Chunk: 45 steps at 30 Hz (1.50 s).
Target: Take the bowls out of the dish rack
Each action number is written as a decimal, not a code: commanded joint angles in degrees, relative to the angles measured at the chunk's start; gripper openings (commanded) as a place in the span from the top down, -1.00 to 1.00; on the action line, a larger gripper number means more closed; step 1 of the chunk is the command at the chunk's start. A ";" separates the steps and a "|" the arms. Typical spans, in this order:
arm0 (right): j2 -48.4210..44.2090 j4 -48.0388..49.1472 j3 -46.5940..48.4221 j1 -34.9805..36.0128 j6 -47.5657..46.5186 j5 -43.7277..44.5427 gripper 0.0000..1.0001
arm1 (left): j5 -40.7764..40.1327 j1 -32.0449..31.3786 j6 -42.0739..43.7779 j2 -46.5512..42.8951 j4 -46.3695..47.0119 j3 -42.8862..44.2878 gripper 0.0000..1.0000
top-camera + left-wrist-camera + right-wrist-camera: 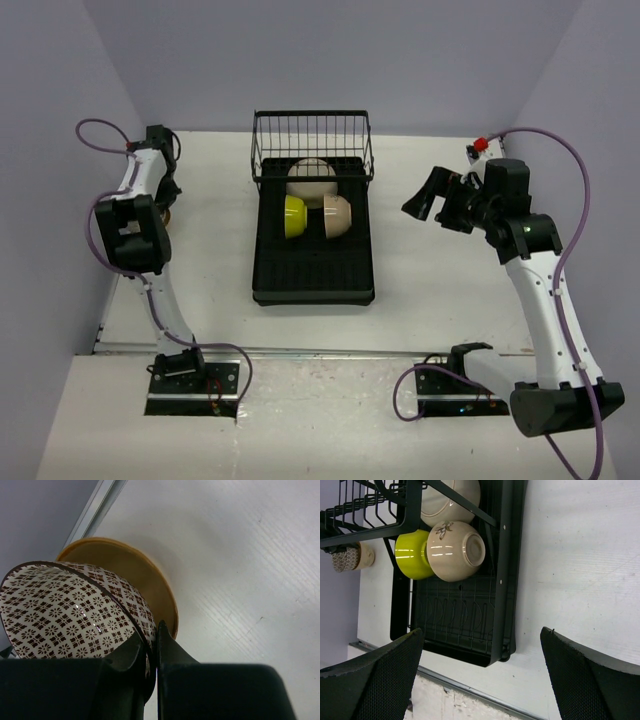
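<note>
Pinched shut on the rim of a round white bowl with a dark net pattern (pixel 65 615), the left gripper (pixel 155 630) holds it tilted, close against a tan round bowl (pixel 145 575) by the left edge of the tabletop (pixel 240 555). Near the right edge the right gripper (pixel 481 630) hangs wide open. The black plastic dish rack (pixel 310 270) toward the far edge holds a lime-yellow bowl (pixel 293 216), a cream bowl (pixel 338 216) and a larger cream bowl (pixel 311 178).
</note>
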 commanded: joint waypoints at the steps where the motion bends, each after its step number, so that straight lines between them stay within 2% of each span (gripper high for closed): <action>1: 0.01 1.06 2.00 0.18 0.39 -0.31 -0.98 | -3.05 0.40 2.41 1.13 1.28 5.03 1.00; 11: -1.22 1.15 0.24 0.18 0.83 -0.13 -0.98 | -2.35 0.66 3.12 6.14 0.13 10.05 1.00; 19: -1.57 1.42 0.33 0.18 1.53 -0.13 -0.98 | -1.82 0.57 2.68 5.71 0.57 7.51 0.98; 32: -3.24 2.21 -1.25 0.18 3.03 -1.36 -0.98 | -0.59 0.48 1.98 1.58 2.16 0.65 0.50; 40: -4.56 1.77 -1.86 0.27 3.20 -1.63 -0.98 | 1.17 -0.22 1.54 -1.41 2.24 1.26 0.07; 45: -5.44 1.68 -2.39 0.27 3.38 -1.89 -0.98 | 2.93 -1.09 1.27 -3.08 1.54 3.97 0.04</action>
